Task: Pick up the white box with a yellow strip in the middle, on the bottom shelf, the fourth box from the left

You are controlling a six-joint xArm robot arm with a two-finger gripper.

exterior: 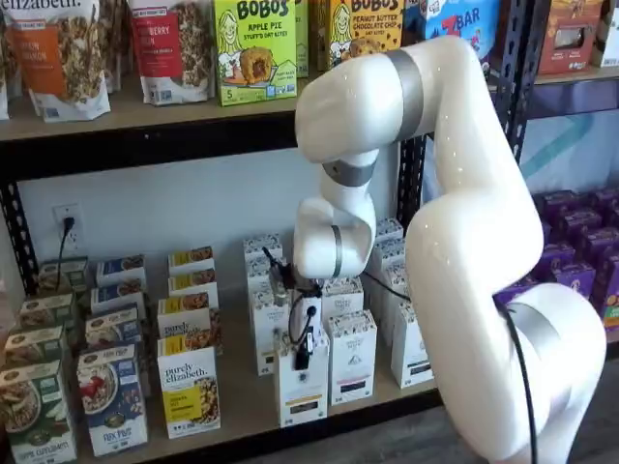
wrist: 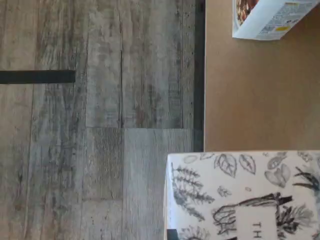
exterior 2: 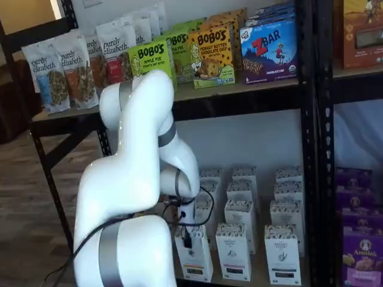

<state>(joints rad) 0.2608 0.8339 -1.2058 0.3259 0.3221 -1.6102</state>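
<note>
The white box (exterior: 302, 394) is a tall narrow carton at the front of the bottom shelf (exterior: 242, 411). It carries a leaf-patterned top band and a short yellow strip low on its face. My gripper (exterior: 303, 356) comes down onto its top, black fingers closed on it. In a shelf view the white box (exterior 2: 194, 260) leans slightly out of line with its row, under the gripper (exterior 2: 187, 239). The wrist view shows the white box's patterned top (wrist: 245, 195) close up, over the shelf board's (wrist: 250, 90) front edge.
More white cartons (exterior: 350, 358) stand in rows to the right and behind, and purely elizabeth boxes (exterior: 189, 387) to the left. Purple boxes (exterior 2: 362, 257) fill the neighbouring bay past a black upright (exterior 2: 308, 149). Wood-plank floor (wrist: 100, 125) lies in front of the shelf.
</note>
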